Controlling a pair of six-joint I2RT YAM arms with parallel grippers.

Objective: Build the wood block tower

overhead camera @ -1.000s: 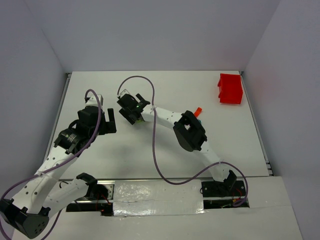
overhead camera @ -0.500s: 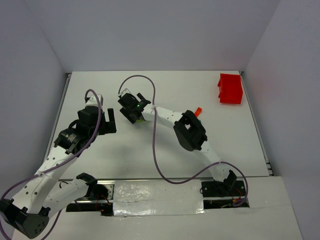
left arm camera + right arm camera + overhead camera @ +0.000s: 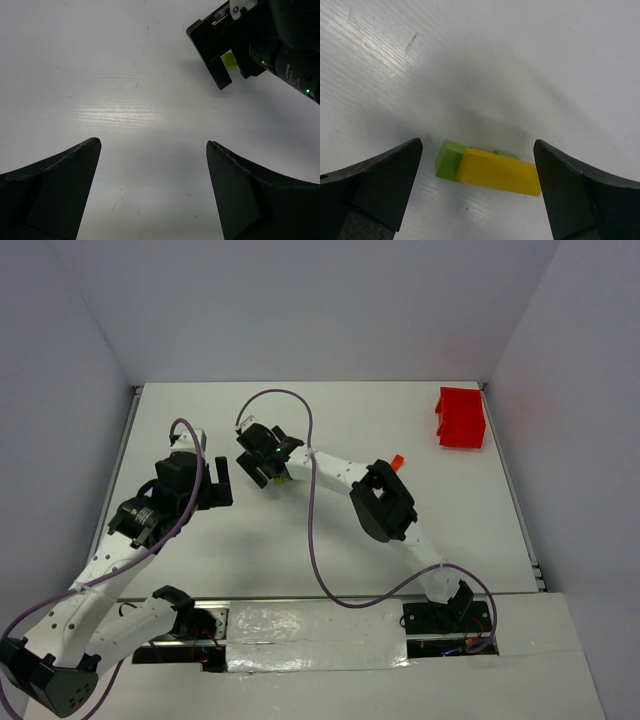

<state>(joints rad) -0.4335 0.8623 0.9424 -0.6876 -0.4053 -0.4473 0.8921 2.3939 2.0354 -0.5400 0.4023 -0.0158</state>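
So the right gripper hangs wide open over the wood block tower, just a yellow bar lying on a green block flat on the table, sitting between the 2 fingers with neither touching it. Off to its left, the left gripper is spread open too, holding nothing. A small red piece pokes out by the right arm's elbow, well apart from the stack and too tiny to make out properly, and the red bin sits far right.
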